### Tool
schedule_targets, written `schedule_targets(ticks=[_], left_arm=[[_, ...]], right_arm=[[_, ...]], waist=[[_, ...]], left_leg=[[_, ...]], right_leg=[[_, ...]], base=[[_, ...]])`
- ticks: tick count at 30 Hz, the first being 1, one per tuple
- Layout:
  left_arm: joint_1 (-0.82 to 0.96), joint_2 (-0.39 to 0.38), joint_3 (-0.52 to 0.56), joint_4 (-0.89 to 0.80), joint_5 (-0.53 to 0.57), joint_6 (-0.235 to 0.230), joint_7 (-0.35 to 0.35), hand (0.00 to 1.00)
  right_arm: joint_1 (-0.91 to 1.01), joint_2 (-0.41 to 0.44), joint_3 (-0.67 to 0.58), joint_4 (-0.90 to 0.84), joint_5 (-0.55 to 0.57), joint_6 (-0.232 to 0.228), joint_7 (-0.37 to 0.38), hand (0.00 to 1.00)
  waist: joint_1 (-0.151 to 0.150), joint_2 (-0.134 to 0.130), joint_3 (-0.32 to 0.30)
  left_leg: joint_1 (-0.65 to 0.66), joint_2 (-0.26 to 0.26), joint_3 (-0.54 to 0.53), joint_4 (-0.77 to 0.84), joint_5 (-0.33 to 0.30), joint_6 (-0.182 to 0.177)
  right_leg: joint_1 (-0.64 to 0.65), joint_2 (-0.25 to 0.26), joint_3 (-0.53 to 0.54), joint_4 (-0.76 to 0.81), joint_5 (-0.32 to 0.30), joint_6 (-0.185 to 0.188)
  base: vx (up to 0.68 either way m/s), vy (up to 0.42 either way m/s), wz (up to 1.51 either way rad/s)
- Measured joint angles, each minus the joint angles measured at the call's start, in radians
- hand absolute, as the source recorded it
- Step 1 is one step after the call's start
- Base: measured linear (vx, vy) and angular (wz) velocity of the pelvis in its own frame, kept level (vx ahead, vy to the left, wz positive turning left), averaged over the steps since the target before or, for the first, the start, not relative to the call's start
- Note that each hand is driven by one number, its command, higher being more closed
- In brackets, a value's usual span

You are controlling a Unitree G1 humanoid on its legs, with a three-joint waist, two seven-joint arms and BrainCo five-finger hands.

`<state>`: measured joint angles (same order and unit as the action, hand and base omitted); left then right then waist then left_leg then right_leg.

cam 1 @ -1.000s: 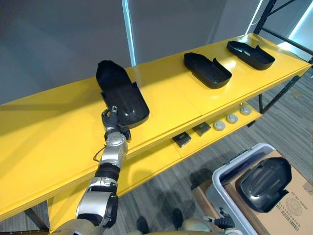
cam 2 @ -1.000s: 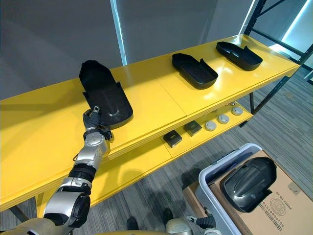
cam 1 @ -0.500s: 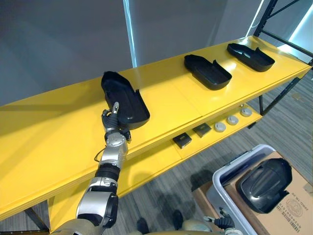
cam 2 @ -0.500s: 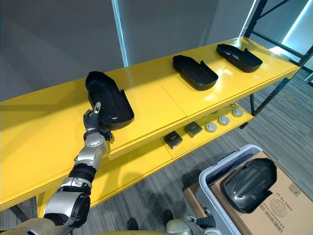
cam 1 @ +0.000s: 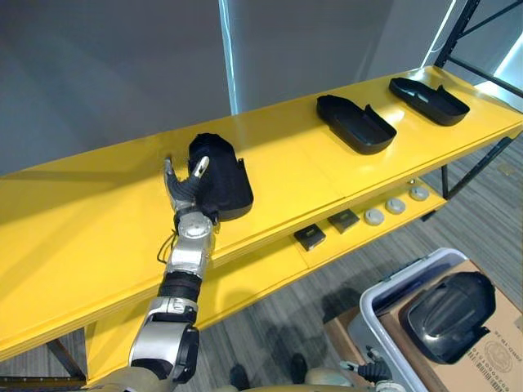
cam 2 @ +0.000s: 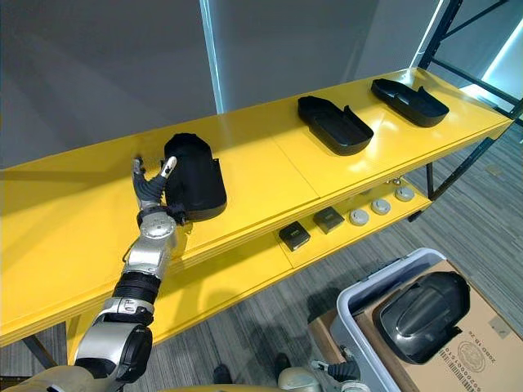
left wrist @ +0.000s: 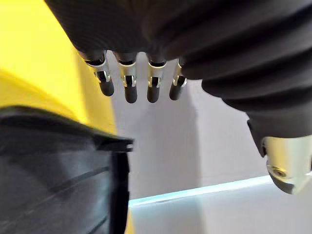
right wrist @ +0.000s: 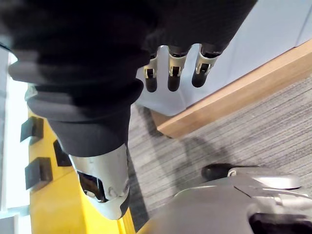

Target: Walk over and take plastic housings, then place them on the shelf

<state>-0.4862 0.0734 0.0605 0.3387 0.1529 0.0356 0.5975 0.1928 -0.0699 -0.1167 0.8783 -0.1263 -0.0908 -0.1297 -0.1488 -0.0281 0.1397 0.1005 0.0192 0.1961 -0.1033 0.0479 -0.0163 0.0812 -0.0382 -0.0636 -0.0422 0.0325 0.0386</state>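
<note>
Housing point(cam 1: 221, 175) resting on shelf point(cam 1: 82, 237) top, free of any grip. Left hand point(cam 1: 186, 194) just beside it toward shelf's left end, fingers straight, empty. Second housing point(cam 1: 355, 122) and third housing point(cam 1: 429, 90) further right along shelf. Right hand point(right wrist: 171, 74) relaxed, empty, below shelf level.

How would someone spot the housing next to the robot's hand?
On the long yellow shelf, the top level carries three black housings. It is the leftmost housing, beside the open left hand, well apart from the middle housing and the right housing.
</note>
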Motion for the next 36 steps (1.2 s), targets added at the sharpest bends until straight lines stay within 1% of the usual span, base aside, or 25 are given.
schedule_targets(ticks=[1,2,4,5,6,9,10,12,13,16,18,22,24,29,34,36], left_arm=[[0.023,-0.005,-0.021,-0.034,0.011,0.0,0.002,0.0],[0.043,-0.007,-0.038,-0.065,0.018,-0.001,0.004,1.0],[0.126,-0.013,-0.108,-0.164,0.099,-0.005,-0.001,1.0],[0.148,-0.013,-0.129,-0.184,0.119,-0.006,-0.008,1.0],[0.192,-0.012,-0.169,-0.215,0.17,-0.017,-0.013,1.0],[0.296,-0.011,-0.257,-0.255,0.267,-0.03,-0.054,1.0],[0.331,-0.012,-0.284,-0.255,0.316,-0.037,-0.072,1.0],[0.369,-0.012,-0.321,-0.254,0.381,-0.044,-0.093,1.0],[0.387,-0.011,-0.339,-0.254,0.422,-0.047,-0.101,1.0],[0.413,-0.008,-0.345,-0.247,0.493,-0.049,-0.125,1.0],[0.417,-0.008,-0.346,-0.242,0.516,-0.049,-0.139,1.0],[0.417,-0.009,-0.366,-0.164,0.548,-0.049,-0.16,1.0],[0.415,-0.008,-0.372,-0.127,0.567,-0.042,-0.163,1.0],[0.37,-0.005,-0.364,-0.07,0.569,-0.029,-0.163,1.0],[0.286,0.012,-0.327,-0.002,0.568,0.0,-0.165,1.0],[0.269,0.015,-0.327,0.014,0.569,0.001,-0.165,1.0]], right_arm=[[0.001,0.0,0.0,0.0,0.0,-0.001,0.0,0.0],[0.001,0.0,0.0,0.0,0.0,-0.001,-0.001,0.0],[0.002,0.0,0.0,0.0,0.009,-0.003,-0.001,0.0],[0.003,0.0,0.0,0.001,0.011,-0.003,-0.002,0.0],[0.003,0.001,0.0,0.001,0.012,-0.005,-0.002,0.0],[0.009,0.001,-0.001,0.002,0.02,-0.016,-0.002,0.0],[0.012,0.001,-0.001,0.002,0.02,-0.017,-0.002,0.0],[0.018,0.001,-0.001,0.003,0.02,-0.018,-0.002,0.0],[0.02,-0.001,-0.001,0.004,0.02,-0.018,-0.002,0.0],[0.02,-0.002,-0.001,0.005,0.02,-0.019,-0.002,0.0],[0.02,-0.002,-0.001,0.005,0.019,-0.019,-0.002,0.0],[0.02,-0.004,0.0,0.005,0.019,-0.02,-0.003,0.0],[0.02,-0.004,0.0,0.004,0.019,-0.02,-0.003,0.0],[0.02,-0.006,0.001,0.004,0.019,-0.02,-0.002,0.0],[0.02,-0.006,0.001,0.002,0.019,-0.02,-0.002,0.0],[0.02,-0.008,0.001,0.002,0.019,-0.02,-0.002,0.0]], waist=[[0.001,0.0,0.0],[0.001,0.0,0.0],[0.002,0.0,0.0],[0.003,0.0,0.0],[0.004,0.0,0.0],[0.009,0.001,0.0],[0.014,0.001,0.0],[0.026,0.002,0.0],[0.028,0.002,-0.001],[0.028,0.007,-0.004],[0.028,0.007,-0.004],[0.027,0.008,-0.004],[0.027,0.008,-0.004],[0.027,0.009,-0.005],[0.022,0.01,-0.005],[0.021,0.013,-0.005]], left_leg=[[0.0,0.0,-0.001,0.0,0.0,0.0],[0.0,0.0,-0.001,0.0,0.0,0.0],[0.0,0.0,-0.001,0.0,0.0,0.0],[0.0,0.0,-0.001,0.0,0.0,0.0],[0.0,0.001,0.0,0.0,0.0,0.0],[0.0,0.002,0.001,0.0,-0.001,-0.001],[0.0,0.003,0.003,0.0,-0.004,-0.005],[0.0,0.004,0.004,0.0,-0.004,-0.005],[0.0,0.004,0.003,0.0,-0.004,-0.005],[-0.001,0.004,0.003,0.0,-0.004,-0.006],[-0.001,0.004,0.003,0.0,-0.005,-0.006],[-0.003,0.004,0.004,0.0,-0.005,-0.005],[-0.005,0.004,0.006,0.0,-0.01,-0.011],[-0.007,0.008,0.01,0.0,-0.012,-0.013],[-0.007,0.018,0.025,0.0,-0.014,-0.015],[-0.008,0.019,0.025,0.0,-0.014,-0.015]], right_leg=[[0.001,0.0,-0.001,-0.001,0.0,0.0],[0.001,0.0,-0.002,-0.001,0.0,0.0],[0.003,0.0,-0.005,-0.003,-0.002,-0.001],[0.003,0.0,-0.006,-0.003,-0.003,-0.001],[0.003,0.001,-0.006,-0.003,-0.003,-0.001],[0.004,0.002,-0.006,-0.004,-0.005,-0.002],[0.004,0.002,-0.005,-0.005,-0.005,-0.002],[0.005,0.003,-0.004,-0.008,-0.005,-0.002],[0.006,0.004,-0.005,-0.012,-0.005,-0.002],[0.006,0.004,-0.005,-0.013,-0.008,0.003],[0.006,0.004,-0.006,-0.014,-0.009,0.004],[0.005,0.004,-0.005,-0.018,-0.009,0.004],[0.005,0.004,-0.003,-0.024,-0.008,0.003],[0.004,0.008,0.0,-0.03,-0.006,0.0],[0.0,0.018,0.013,-0.034,-0.002,-0.006],[0.0,0.019,0.013,-0.035,-0.001,-0.006]], base=[[0.0,0.0,0.0],[0.0,0.0,0.0],[0.0,-0.015,0.04],[0.0,0.0,0.0],[0.0,0.0,0.0],[0.0,0.0,0.0],[0.0,0.0,0.0],[0.0,0.0,0.0],[0.0,0.0,0.0],[0.0,0.0,0.0],[0.0,0.0,0.0],[0.0,0.0,0.0],[0.0,-0.008,-0.02],[0.01,-0.008,-0.02],[0.02,-0.032,-0.09],[0.01,-0.032,-0.01]])
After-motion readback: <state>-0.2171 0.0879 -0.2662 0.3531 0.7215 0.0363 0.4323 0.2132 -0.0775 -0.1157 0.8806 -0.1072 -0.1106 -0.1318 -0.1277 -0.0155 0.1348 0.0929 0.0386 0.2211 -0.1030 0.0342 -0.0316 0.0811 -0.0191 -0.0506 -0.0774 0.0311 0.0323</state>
